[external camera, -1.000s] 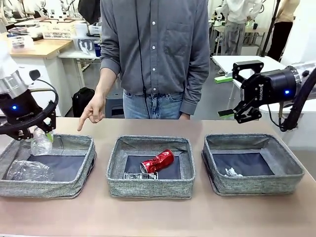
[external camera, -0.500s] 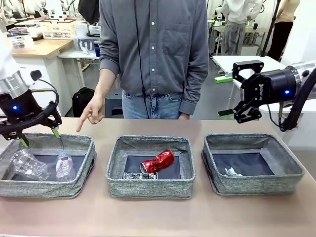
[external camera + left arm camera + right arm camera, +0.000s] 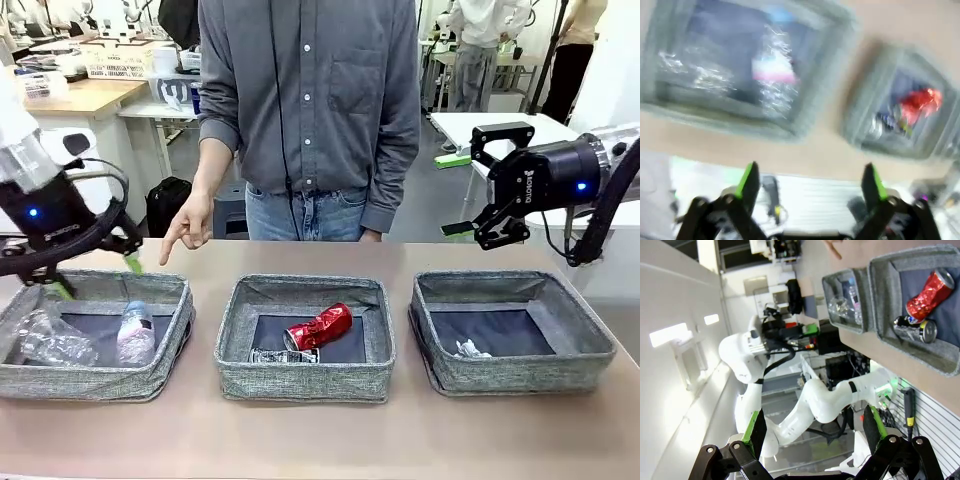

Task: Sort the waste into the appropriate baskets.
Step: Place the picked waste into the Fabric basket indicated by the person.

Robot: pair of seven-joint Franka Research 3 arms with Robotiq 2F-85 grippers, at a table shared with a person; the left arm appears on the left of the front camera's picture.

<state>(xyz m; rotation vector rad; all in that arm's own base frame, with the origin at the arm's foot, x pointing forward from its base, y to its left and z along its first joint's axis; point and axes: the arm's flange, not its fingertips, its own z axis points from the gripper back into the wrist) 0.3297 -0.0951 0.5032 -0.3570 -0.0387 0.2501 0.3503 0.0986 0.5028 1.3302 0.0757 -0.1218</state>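
My left gripper (image 3: pixel 98 277) hangs open over the left basket (image 3: pixel 100 385), nothing between its fingers. In that basket lie the clear blue-capped bottle (image 3: pixel 135 333) and the clear plastic cup (image 3: pixel 50 340). The left wrist view is blurred; below the left gripper (image 3: pixel 811 177) it shows the bottle (image 3: pixel 774 75) and the cup (image 3: pixel 695 75). The middle basket (image 3: pixel 300 385) holds the crushed red can (image 3: pixel 318 326) and the flattened dark can (image 3: pixel 283 356). A white paper wad (image 3: pixel 470 349) lies in the right basket (image 3: pixel 520 378). High above its far side, my right gripper (image 3: pixel 455 195) is open and empty.
A person stands at the far side of the table, one hand (image 3: pixel 187 225) pointing down near the left basket's far right corner. Bare tabletop (image 3: pixel 320 440) runs along the near edge in front of the baskets. The right wrist view shows the red can (image 3: pixel 930 287) and dark can (image 3: pixel 912 329).
My left gripper opened and let go of the bottle, which dropped into the left basket and settled beside the cup. The gripper then rose a little. The right arm stayed still.
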